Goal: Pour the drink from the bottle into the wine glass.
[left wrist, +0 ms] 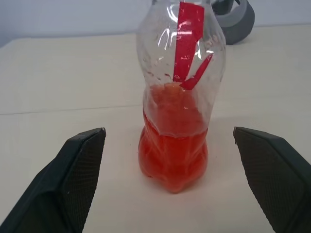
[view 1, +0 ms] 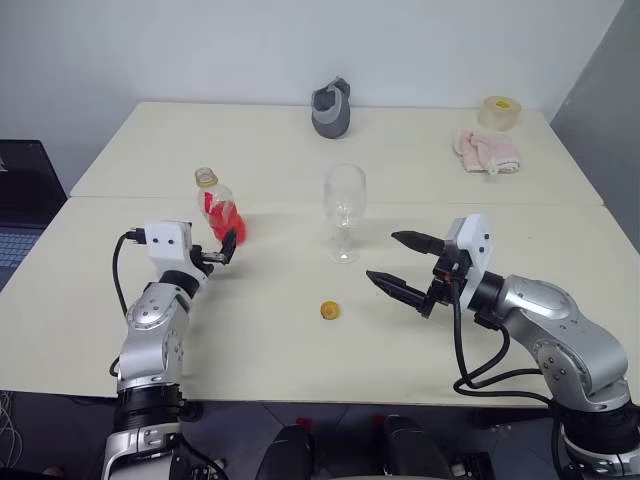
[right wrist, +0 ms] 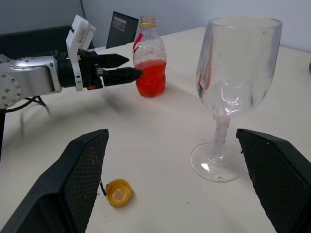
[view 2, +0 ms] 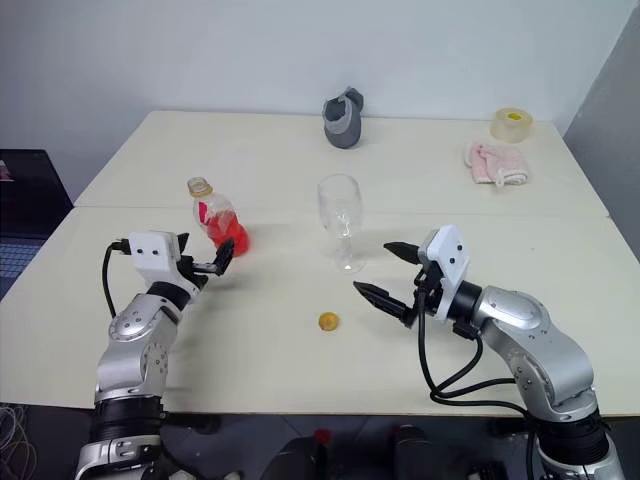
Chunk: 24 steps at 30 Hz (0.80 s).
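Now we see our uncapped bottle (view 1: 221, 212) upright, half full of red drink (left wrist: 173, 155), both hands (view 1: 226, 247) (view 1: 398, 265) open and empty.

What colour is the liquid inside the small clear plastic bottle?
Bright red-orange liquid, filling the small clear plastic bottle's lower part; clearest in the left wrist view.

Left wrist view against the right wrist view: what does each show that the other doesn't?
Left wrist alone: a dark grey cup-like object behind the bottle. Right wrist alone: the clear stemmed wine glass, empty, a small yellow-orange cap lying on the table, and the open left gripper near the bottle. Both: the uncapped clear plastic bottle with red-orange drink, standing on the cream table.
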### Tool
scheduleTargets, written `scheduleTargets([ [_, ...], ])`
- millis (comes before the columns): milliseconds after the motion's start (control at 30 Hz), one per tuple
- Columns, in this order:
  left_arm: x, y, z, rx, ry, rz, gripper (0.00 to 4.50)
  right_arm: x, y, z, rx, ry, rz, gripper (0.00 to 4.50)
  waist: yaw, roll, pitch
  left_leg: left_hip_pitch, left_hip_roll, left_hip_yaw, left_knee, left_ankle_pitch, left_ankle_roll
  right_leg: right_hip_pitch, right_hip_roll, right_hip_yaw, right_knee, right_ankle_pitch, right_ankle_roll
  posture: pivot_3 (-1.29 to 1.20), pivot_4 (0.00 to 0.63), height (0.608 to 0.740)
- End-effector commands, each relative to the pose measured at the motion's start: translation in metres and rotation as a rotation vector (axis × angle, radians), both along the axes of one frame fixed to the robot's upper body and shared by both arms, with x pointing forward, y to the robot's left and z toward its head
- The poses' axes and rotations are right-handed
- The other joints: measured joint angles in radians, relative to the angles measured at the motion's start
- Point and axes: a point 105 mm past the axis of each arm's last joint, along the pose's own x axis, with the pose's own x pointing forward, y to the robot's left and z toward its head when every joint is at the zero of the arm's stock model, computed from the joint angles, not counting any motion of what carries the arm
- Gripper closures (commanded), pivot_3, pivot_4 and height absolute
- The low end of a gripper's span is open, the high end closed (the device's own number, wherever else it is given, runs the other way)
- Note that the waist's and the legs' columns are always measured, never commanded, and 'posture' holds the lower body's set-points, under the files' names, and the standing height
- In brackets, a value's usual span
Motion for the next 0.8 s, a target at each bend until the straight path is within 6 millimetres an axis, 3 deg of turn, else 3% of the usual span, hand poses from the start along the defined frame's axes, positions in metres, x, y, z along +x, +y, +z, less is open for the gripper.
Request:
scheduleTargets([
  [33, 0.008, 0.004, 0.015, 0.034, -0.049, -0.021, 0.0, -0.007, 0.001, 0.013, 0.021, -0.052, 0.006, 0.01, 0.0, 0.0, 0.0, 0.0, 0.0, 0.0, 0.0, 0.0, 0.0, 0.0, 0.0, 0.0, 0.0, 0.0, 0.0, 0.0, 0.15, 0.74],
  [267, 0.026, 0.009, 0.019, 0.047, -0.045, -0.075, 0.0, -0.01, -0.003, 0.013, 0.016, -0.044, -0.013, 0.01, 0.0, 0.0, 0.0, 0.0, 0.0, 0.0, 0.0, 0.0, 0.0, 0.0, 0.0, 0.0, 0.0, 0.0, 0.0, 0.0, 0.15, 0.74],
  [800, 0.054, -0.003, 0.027, 0.054, -0.098, -0.11, 0.0, -0.007, -0.006, 0.013, 0.015, -0.038, -0.037, 0.01, -0.001, -0.001, 0.0, 0.0, -0.001, 0.0, 0.001, 0.0, 0.0, 0.0, 0.0, -0.001, 0.0, 0.0, 0.0, 0.0, 0.15, 0.74],
])
